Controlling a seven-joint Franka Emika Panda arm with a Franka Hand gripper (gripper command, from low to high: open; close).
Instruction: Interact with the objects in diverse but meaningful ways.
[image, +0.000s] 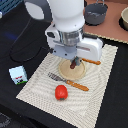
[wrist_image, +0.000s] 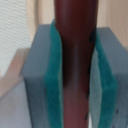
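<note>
Sausage held over the plate

Hovering above the tan round plate (image: 72, 70) mid-counter: hand (image: 75, 62) clenched on the dark brown sausage (wrist_image: 74, 65), green pads (wrist_image: 54, 75) pressing both sides. Likely placing step; next, lowering onto the plate, then releasing. Round red tomato (image: 61, 92) nearer the front edge.

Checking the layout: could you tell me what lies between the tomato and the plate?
The fork lies across the mat between the tomato and the plate, seen in the exterior view.
</note>
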